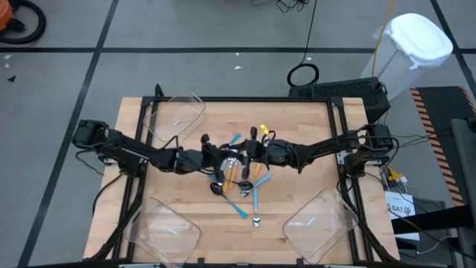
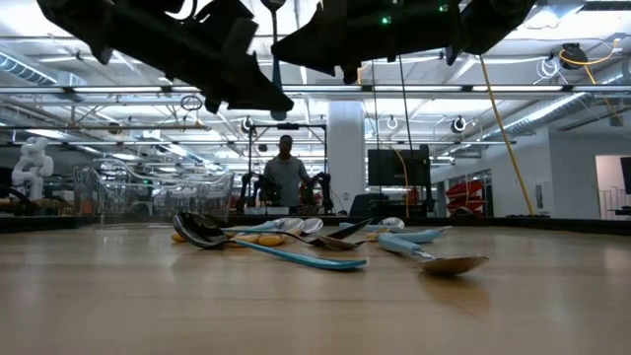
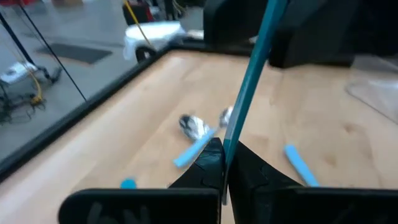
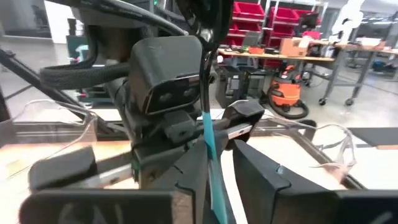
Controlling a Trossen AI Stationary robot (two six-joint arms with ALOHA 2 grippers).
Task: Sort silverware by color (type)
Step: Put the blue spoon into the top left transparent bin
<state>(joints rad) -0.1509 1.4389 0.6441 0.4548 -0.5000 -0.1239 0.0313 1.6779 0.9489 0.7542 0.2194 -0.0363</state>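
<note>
A spoon with a light-blue handle (image 3: 249,81) is held up over the middle of the table; its handle also shows in the right wrist view (image 4: 208,140). My left gripper (image 3: 224,154) is shut on it, above the pile (image 1: 227,155). My right gripper (image 4: 221,171) faces it from the right (image 1: 254,149), open, with its fingers on either side of the same handle. The other spoons (image 1: 242,182) lie in a loose pile on the table below, blue and orange handles mixed (image 2: 296,237). One more spoon (image 1: 256,212) lies nearer the near edge. My left gripper pinches the spoon's light-blue handle (image 3: 229,144) between its two fingers, near one end. The handle stands upright, crosswise to the fingers. The spoon is lifted clear of the table.
Three clear plastic bins stand on the wooden table: far left (image 1: 178,115), near left (image 1: 167,231) and near right (image 1: 320,223), each with a small blue piece inside. Bare wood lies between the pile and the bins. A person stands in the room beyond (image 2: 286,173).
</note>
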